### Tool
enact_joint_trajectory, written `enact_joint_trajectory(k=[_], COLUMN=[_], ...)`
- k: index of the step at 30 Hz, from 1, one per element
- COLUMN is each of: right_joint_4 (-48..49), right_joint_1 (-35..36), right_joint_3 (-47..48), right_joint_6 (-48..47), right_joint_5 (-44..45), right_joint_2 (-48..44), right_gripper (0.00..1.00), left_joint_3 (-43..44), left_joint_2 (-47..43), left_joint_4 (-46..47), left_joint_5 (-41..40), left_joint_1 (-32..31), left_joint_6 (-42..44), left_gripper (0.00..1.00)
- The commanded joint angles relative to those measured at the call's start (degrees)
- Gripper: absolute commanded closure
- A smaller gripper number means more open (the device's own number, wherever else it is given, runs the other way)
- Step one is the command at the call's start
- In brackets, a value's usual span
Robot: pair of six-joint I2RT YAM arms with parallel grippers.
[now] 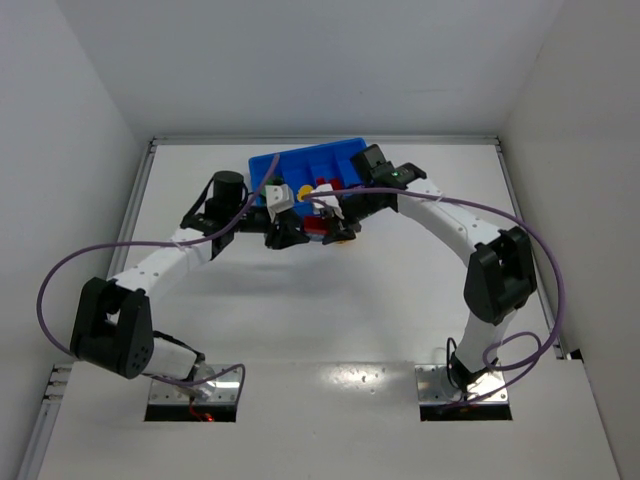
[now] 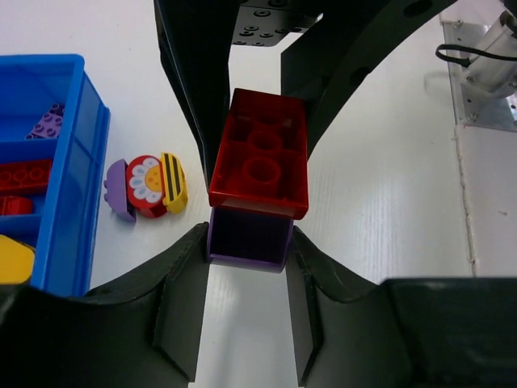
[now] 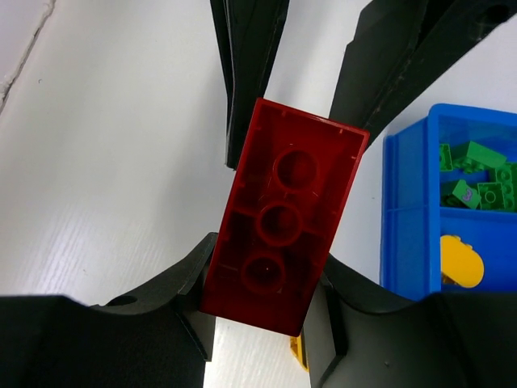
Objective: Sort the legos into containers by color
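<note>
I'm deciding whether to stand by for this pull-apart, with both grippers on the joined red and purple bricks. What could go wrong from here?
1. The left gripper pinches the purple brick and the right gripper the red brick. If they part with a jerk, either brick could slip and land outside the blue tray.
2. The two grippers' fingers nearly meet and might collide.
3. The loose flower pieces beside the tray could get knocked.

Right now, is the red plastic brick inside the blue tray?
Out. The right arm's fingers hold the red plastic brick beside the blue plastic tray.
</note>
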Motion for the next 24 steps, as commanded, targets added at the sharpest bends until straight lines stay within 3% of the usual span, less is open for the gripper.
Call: enact_joint_trajectory(k=[1,5,7,8,9,12,17,24], right_joint_4=[0.7,1.9,3.9,5.2,7.6,13.5,20.3,18.4], right_joint_1=[0.8,1.4,1.4,1.4,1.4,1.4,1.4,0.9], right_joint_3=[0.8,0.8,0.2,0.2,0.2,-2.4,-7.0,-5.8], right_joint_6=[0.3,1.4,5.8,7.9,9.4,14.4,19.2,21.2], right_joint_5=[-4.7,-4.7,-4.7,-3.8,-3.1,-1.7,-0.3,-0.3], right_joint_2=[-2.3,-2.3,-2.3,-2.3,-2.9,-4.9,-9.4,-10.6], right_gripper=[0.88,0.88,0.82,0.72,0.52,0.35,0.31,0.34], left_joint_3=[0.6,0.6,0.6,0.6,0.6,0.0,-2.0,-2.7], left_joint_2=[0.3,0.3,0.3,0.3,0.3,-1.0,-2.2,-2.2], left_joint_4=[7.4,9.3,9.9,9.9,9.9,9.2,7.4,5.1], left_joint_5=[0.1,0.1,-0.6,-1.2,-1.2,-1.8,-2.3,-2.9], left_joint_1=[0.0,0.0,0.0,0.0,0.0,0.0,0.0,0.0], left_joint_6=[-1.7,-3.6,-4.3,-4.9,-5.5,-5.5,-4.4,-2.3], left_gripper=[0.58,0.73,0.80,0.82,0.87,0.93,0.95,1.00])
